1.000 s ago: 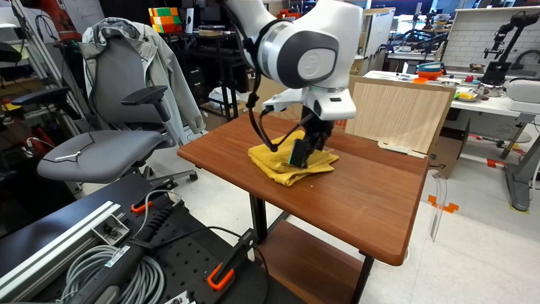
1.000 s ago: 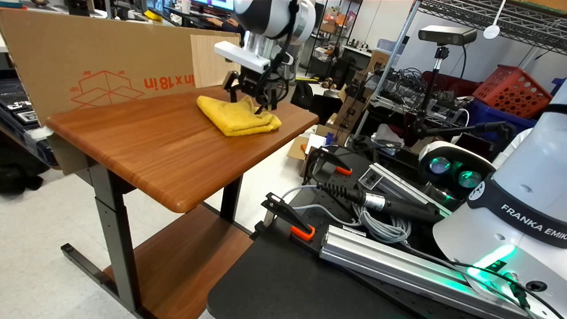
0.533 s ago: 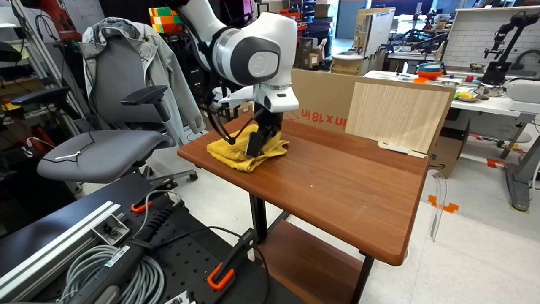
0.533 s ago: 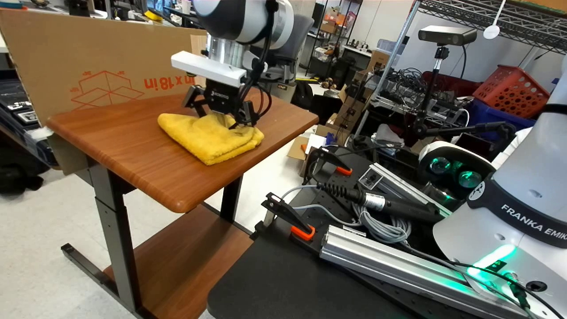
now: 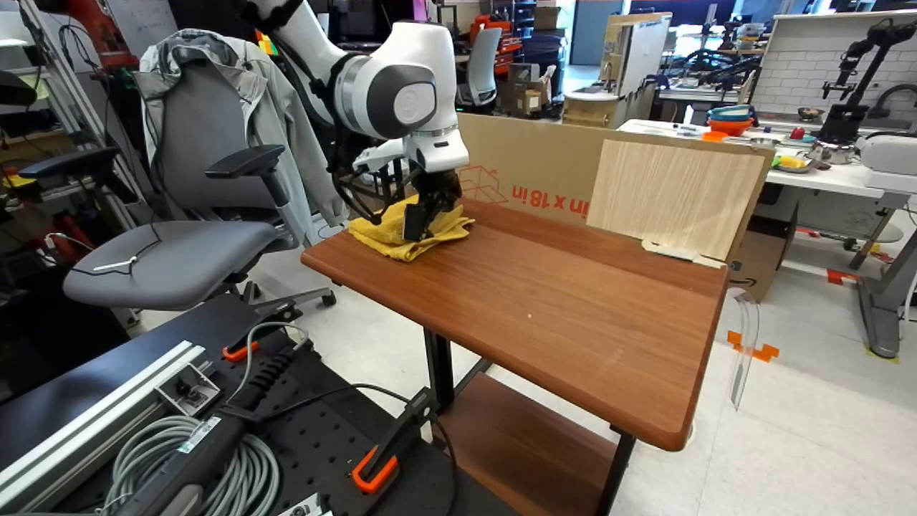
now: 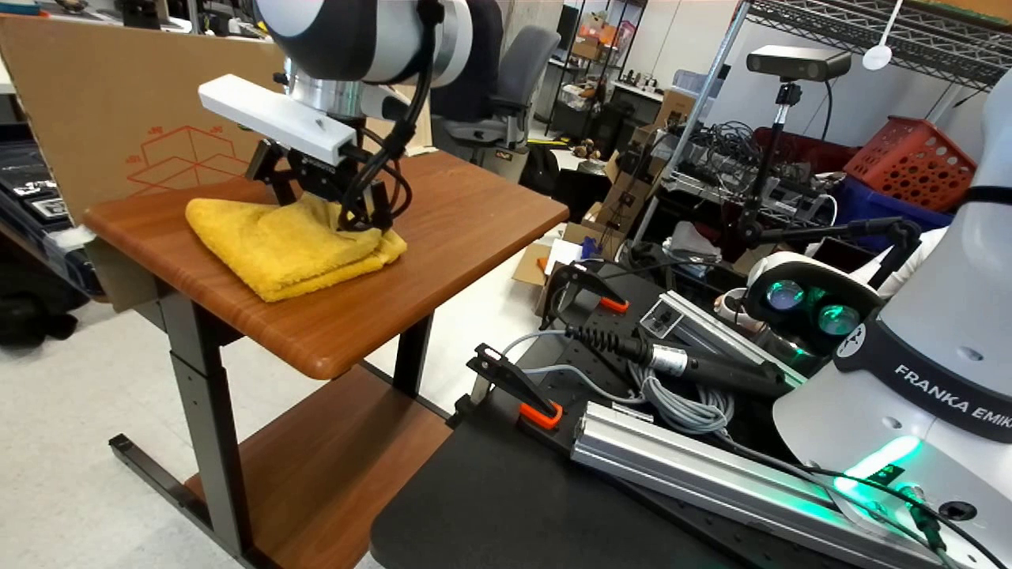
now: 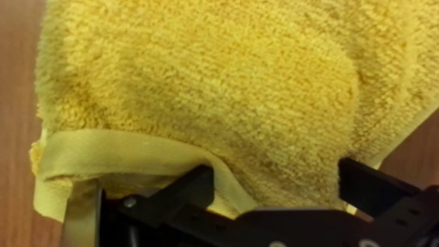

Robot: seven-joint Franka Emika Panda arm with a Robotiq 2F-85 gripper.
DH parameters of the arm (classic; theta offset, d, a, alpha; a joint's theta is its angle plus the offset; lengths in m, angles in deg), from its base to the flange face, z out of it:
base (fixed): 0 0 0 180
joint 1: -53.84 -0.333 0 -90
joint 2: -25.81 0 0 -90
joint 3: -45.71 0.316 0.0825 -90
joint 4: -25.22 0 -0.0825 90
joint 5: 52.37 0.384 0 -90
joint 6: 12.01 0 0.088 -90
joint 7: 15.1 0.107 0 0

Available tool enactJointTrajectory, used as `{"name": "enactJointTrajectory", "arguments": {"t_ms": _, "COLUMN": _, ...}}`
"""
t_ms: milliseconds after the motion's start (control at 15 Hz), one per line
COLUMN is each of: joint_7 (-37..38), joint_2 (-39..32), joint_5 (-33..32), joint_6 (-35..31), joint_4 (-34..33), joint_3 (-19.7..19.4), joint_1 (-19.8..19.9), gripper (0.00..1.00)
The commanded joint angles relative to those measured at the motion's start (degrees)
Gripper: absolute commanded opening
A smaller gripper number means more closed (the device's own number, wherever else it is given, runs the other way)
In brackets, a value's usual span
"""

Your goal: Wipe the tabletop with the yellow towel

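The folded yellow towel lies on the brown wooden tabletop; the towel shows in both exterior views. It is near the table's far-left end in an exterior view and near the cardboard end in an exterior view. My gripper points down onto the towel, which bulges up between the fingers. In the wrist view the towel fills most of the picture. The fingers stand apart with bunched towel filling the gap, and a hem curls beside one finger. The lowest fingertip contact is hidden by the cloth.
A cardboard panel stands along the back edge, with a light wood board against it. A grey chair is beside the table. A black bench with clamps and cables stands in front. A tiny white speck lies on the tabletop.
The gripper and the towel have moved together across the tabletop: leftward in both exterior views, and also farther from the camera in an exterior view. The towel stays under the gripper throughout.
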Motion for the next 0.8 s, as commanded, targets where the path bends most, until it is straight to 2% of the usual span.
{"name": "enactJointTrajectory", "arguments": {"t_ms": 0, "joint_7": 6.33, "joint_2": -7.25, "joint_5": -2.74, "joint_6": -1.73, "joint_4": -9.43, "joint_3": -4.46, "joint_1": -0.18, "gripper": 1.00}}
{"name": "enactJointTrajectory", "arguments": {"t_ms": 200, "joint_7": 9.21, "joint_2": -8.76, "joint_5": -3.35, "joint_6": -1.05, "joint_4": -14.00, "joint_3": -7.01, "joint_1": 1.25, "gripper": 1.00}}
{"name": "enactJointTrajectory", "arguments": {"t_ms": 400, "joint_7": 10.47, "joint_2": -7.53, "joint_5": -3.05, "joint_6": -0.46, "joint_4": -15.59, "joint_3": -7.97, "joint_1": 3.47, "gripper": 1.00}}
{"name": "enactJointTrajectory", "arguments": {"t_ms": 733, "joint_7": 4.90, "joint_2": 1.56, "joint_5": -2.05, "joint_6": 0.96, "joint_4": -5.98, "joint_3": -6.49, "joint_1": 9.96, "gripper": 1.00}}
